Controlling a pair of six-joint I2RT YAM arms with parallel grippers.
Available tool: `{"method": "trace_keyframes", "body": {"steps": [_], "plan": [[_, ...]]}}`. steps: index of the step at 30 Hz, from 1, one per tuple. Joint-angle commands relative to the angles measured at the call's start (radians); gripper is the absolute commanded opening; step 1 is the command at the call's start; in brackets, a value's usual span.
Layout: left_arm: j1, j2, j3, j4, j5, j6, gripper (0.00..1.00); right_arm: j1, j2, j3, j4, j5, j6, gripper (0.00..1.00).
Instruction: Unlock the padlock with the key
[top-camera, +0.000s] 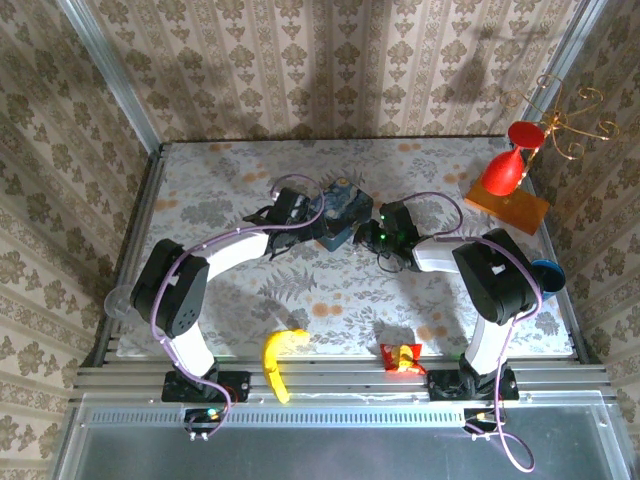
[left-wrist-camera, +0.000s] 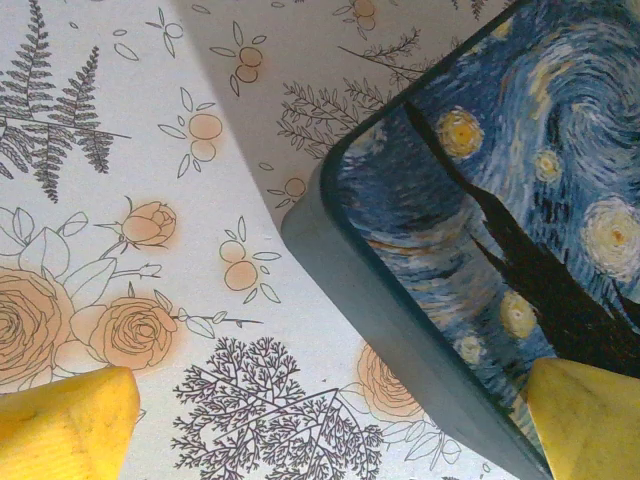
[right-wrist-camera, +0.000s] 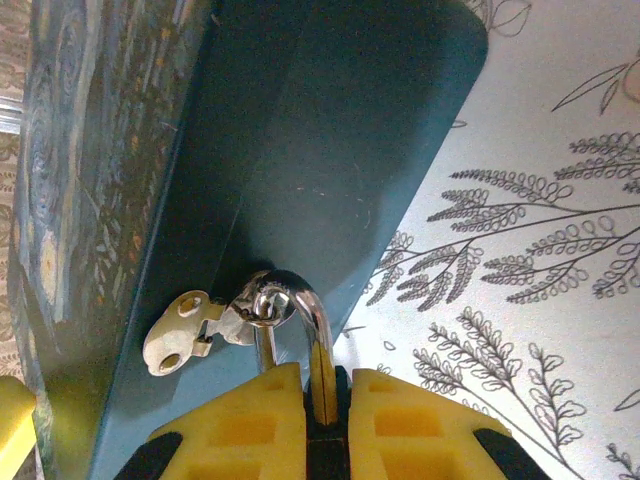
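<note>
Floral tabletop (top-camera: 200, 180), right gripper (right-wrist-camera: 320, 400) low at tin box (right-wrist-camera: 330, 150), pinching padlock (right-wrist-camera: 318, 328) — left gripper (left-wrist-camera: 325, 425) wide open

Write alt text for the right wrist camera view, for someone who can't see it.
Two yellow fingers pinch the tiny padlock, its silver shackle looped through a pale metal latch on the dark blue tin box. Floral tablecloth lies to the right.
</note>
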Motion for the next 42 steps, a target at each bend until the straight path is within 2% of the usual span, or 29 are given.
{"method": "trace_keyframes", "body": {"steps": [1, 8, 24, 29, 42], "plan": [[0.019, -0.007, 0.036, -0.043, -0.002, -0.023, 1.00, -0.016, -0.030, 0.009, 0.018, 0.073, 0.004, 0.00], [0.022, 0.069, 0.096, 0.028, -0.013, -0.007, 1.00, -0.014, -0.038, 0.007, 0.011, 0.074, 0.000, 0.00], [0.022, 0.242, 0.160, -0.183, -0.082, 0.063, 1.00, -0.027, -0.036, 0.015, 0.031, 0.063, 0.001, 0.00], [0.026, 0.268, 0.145, -0.232, -0.105, 0.072, 1.00, -0.040, -0.036, 0.008, 0.064, 0.054, -0.001, 0.00], [0.028, 0.257, 0.113, -0.235, -0.102, 0.063, 1.00, -0.057, 0.010, 0.013, 0.163, 0.062, 0.057, 0.00]]}}
